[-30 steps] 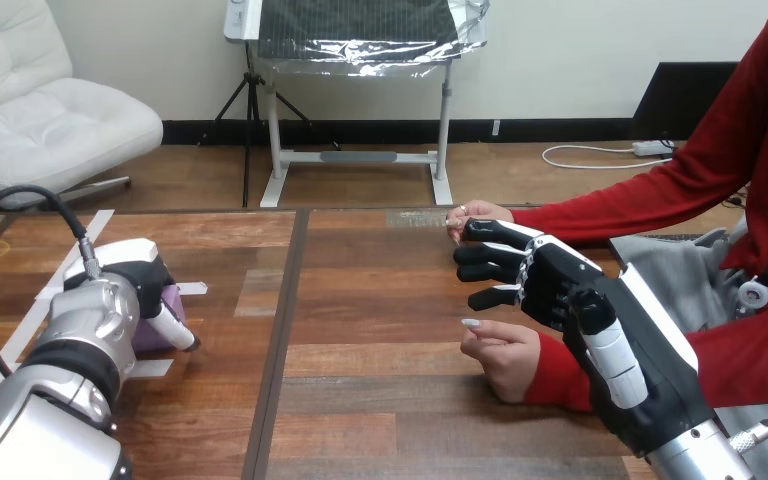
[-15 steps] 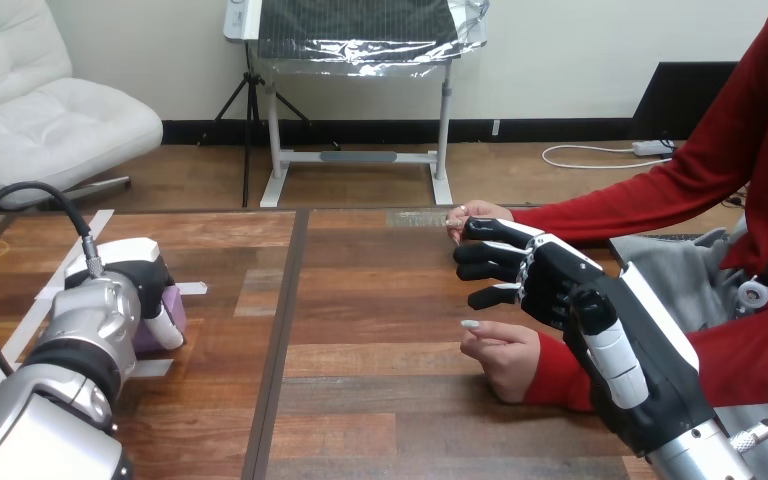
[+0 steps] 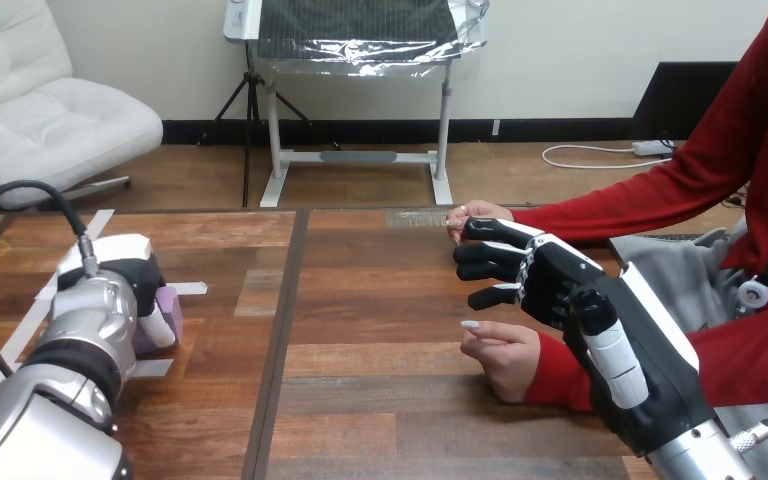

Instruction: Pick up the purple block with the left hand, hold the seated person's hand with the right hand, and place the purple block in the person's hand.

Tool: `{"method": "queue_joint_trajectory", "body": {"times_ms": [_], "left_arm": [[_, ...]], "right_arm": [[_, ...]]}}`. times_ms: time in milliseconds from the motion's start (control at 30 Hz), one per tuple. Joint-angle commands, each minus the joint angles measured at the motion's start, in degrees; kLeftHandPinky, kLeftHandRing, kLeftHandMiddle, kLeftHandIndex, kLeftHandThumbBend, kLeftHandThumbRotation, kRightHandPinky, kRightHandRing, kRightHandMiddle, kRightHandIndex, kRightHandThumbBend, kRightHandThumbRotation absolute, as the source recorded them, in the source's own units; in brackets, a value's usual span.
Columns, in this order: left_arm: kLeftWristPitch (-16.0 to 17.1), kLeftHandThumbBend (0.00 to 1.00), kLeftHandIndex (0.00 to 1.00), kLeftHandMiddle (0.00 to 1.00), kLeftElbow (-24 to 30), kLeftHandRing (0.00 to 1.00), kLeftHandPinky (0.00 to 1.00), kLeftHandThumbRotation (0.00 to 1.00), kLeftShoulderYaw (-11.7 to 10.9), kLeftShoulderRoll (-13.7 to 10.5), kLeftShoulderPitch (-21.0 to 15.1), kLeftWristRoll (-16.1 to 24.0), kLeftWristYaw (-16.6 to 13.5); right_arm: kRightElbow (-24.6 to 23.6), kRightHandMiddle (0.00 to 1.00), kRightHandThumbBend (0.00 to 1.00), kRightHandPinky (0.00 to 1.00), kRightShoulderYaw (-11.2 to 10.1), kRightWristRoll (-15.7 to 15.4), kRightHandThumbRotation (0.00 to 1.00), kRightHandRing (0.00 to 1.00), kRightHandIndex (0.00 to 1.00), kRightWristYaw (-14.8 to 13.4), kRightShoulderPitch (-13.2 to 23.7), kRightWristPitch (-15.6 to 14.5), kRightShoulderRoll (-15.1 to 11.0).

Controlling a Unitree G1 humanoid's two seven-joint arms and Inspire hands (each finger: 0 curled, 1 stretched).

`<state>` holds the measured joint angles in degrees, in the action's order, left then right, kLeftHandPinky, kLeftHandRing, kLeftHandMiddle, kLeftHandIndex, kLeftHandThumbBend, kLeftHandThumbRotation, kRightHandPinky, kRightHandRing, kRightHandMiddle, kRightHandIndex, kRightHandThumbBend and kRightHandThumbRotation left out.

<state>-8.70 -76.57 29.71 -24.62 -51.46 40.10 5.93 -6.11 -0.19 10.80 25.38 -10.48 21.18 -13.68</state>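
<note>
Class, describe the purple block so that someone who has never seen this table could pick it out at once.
Start at the wooden table and go to its left side, where the robot's left hand rests. The purple block sits under that hand, whose fingers curl round it. It is the one purple thing there, beside white tape strips.

One purple block [image 3: 169, 302], two person's hands [image 3: 505, 352] [image 3: 476, 212]
</note>
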Motion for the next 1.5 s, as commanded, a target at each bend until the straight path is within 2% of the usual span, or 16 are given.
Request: {"method": "queue_joint_trajectory", "body": {"times_ms": [0,33,67,100,133,233,333,633,1033,1467], "left_arm": [[-0.25,0.61,0.8,0.77,0.33,0.72,0.55,0.0,-1.83,-0.81,-3.49,-1.45,-1.98],[-0.54,0.61,0.8,0.75,0.36,0.69,0.51,0.0,-2.21,-0.76,-3.54,-1.84,-2.15],[-0.74,0.62,0.8,0.68,0.37,0.62,0.43,0.0,-2.46,-0.72,-3.57,-2.05,-2.26],[-0.87,0.62,0.8,0.57,0.38,0.49,0.33,0.0,-2.62,-0.7,-3.59,-2.21,-2.33],[-1.02,0.62,0.8,0.54,0.42,0.44,0.3,0.0,-3.13,-0.67,-3.61,-2.72,-2.49],[-1.14,0.62,0.8,0.47,0.46,0.36,0.23,0.0,-3.9,-0.69,-3.52,-3.65,-3.13],[-1.1,0.61,0.8,0.44,0.45,0.32,0.21,0.0,-4.34,-0.75,-3.28,-4.1,-4.28],[-1.42,0.6,0.75,0.5,0.64,0.4,0.29,0.0,-4.92,-0.6,-2.87,-4.57,-8.09],[-0.66,0.65,0.65,0.47,0.71,0.38,0.29,0.0,-5.46,-0.53,-2.37,-4.85,-10.96],[0.08,0.67,0.64,0.46,0.67,0.38,0.29,0.0,-6.39,-0.38,-2.07,-5.5,-11.59]], "right_arm": [[-1.85,0.77,0.91,0.68,-0.36,0.89,1.0,0.77,0.81,0.11,2.43,1.18,0.08],[-1.79,0.77,0.91,0.68,-0.35,1.08,1.0,0.77,0.81,0.24,2.47,1.18,0.09],[-1.74,0.77,0.91,0.68,-0.34,1.22,1.0,0.77,0.81,0.33,2.49,1.19,0.1],[-1.7,0.77,0.91,0.68,-0.34,1.32,1.0,0.77,0.81,0.39,2.51,1.21,0.11],[-1.57,0.77,0.91,0.67,-0.35,1.37,1.0,0.77,0.81,0.47,2.59,1.25,0.09],[-1.42,0.78,0.91,0.67,-0.36,1.35,1.0,0.77,0.81,0.53,2.72,1.3,0.06],[-1.41,0.78,0.91,0.67,-0.36,1.24,1.0,0.77,0.81,0.45,2.77,1.29,0.1],[-1.28,0.78,0.91,0.67,-0.39,1.27,1.0,0.76,0.81,0.6,2.92,1.43,0.06],[-1.55,0.77,0.91,0.67,-0.42,0.98,1.0,0.76,0.81,0.46,2.91,1.17,0.01],[-1.7,0.77,0.91,0.66,-0.42,0.76,1.0,0.76,0.81,0.26,2.81,1.25,0.09]]}}
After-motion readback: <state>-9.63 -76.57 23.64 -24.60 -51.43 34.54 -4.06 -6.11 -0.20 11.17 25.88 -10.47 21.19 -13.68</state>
